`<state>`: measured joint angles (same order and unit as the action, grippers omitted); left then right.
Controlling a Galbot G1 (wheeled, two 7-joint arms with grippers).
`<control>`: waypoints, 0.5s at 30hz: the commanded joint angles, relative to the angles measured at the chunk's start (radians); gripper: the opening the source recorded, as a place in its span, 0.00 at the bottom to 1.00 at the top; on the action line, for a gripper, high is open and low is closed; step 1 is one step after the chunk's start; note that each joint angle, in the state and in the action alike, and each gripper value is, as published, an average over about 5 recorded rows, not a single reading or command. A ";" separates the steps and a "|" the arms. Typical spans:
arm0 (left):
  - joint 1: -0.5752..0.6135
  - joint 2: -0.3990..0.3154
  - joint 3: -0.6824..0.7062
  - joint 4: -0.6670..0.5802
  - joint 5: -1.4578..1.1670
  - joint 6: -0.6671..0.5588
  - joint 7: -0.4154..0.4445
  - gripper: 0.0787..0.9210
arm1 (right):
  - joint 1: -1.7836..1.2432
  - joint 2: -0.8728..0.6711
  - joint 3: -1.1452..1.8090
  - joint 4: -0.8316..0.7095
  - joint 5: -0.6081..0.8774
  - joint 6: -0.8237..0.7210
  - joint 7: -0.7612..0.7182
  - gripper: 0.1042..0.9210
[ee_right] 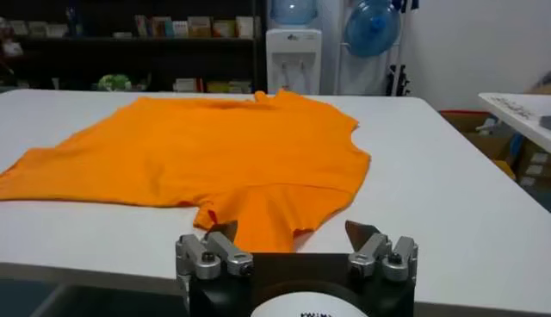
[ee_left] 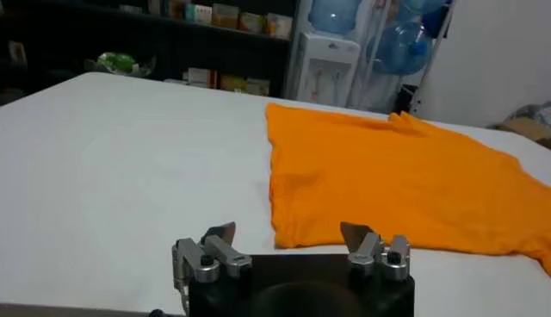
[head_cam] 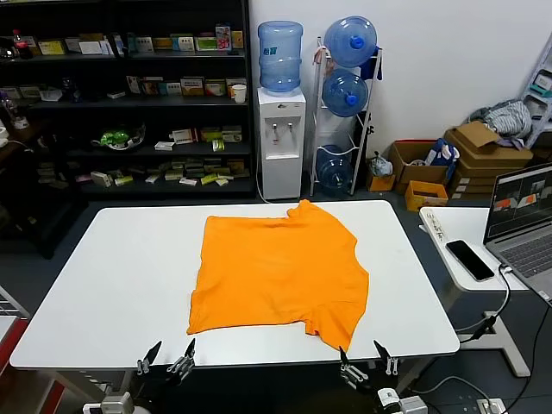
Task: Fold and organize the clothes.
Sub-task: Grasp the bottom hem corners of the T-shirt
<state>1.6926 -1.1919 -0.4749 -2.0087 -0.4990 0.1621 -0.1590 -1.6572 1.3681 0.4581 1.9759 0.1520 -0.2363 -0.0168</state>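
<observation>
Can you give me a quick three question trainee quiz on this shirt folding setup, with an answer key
1. True or false: the orange T-shirt is already folded into a neat stack.
2. Which gripper is holding the shirt? A) left gripper B) right gripper C) neither
3. Fill in: both grippers wait, jaws open, at the ____ edge of the white table.

Key:
1. False; it lies spread out on the table.
2. C; both hang empty, apart from the cloth.
3. Near, the edge closest to the robot.
</observation>
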 commanded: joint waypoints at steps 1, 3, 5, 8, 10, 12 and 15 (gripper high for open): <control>-0.162 0.020 0.023 0.137 -0.012 -0.005 0.029 0.88 | 0.146 -0.001 -0.026 -0.096 0.027 -0.034 0.020 0.88; -0.210 0.022 0.032 0.183 -0.011 -0.005 0.033 0.88 | 0.197 0.005 -0.041 -0.137 0.025 -0.040 0.024 0.88; -0.262 0.025 0.041 0.236 -0.011 -0.003 0.037 0.88 | 0.246 0.015 -0.058 -0.188 0.018 -0.041 0.027 0.88; -0.297 0.031 0.050 0.285 -0.012 0.001 0.037 0.88 | 0.292 0.028 -0.079 -0.247 0.007 -0.043 0.028 0.88; -0.299 0.036 0.054 0.303 -0.014 0.003 0.036 0.88 | 0.302 0.031 -0.090 -0.269 0.002 -0.042 0.026 0.88; -0.294 0.040 0.057 0.313 -0.018 0.004 0.036 0.88 | 0.302 0.033 -0.099 -0.282 -0.004 -0.039 0.023 0.88; -0.289 0.042 0.064 0.320 -0.027 0.005 0.032 0.88 | 0.297 0.036 -0.105 -0.293 -0.010 -0.035 0.022 0.86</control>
<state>1.5013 -1.1598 -0.4284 -1.8094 -0.5138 0.1656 -0.1311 -1.4508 1.3964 0.3824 1.7775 0.1473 -0.2625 0.0008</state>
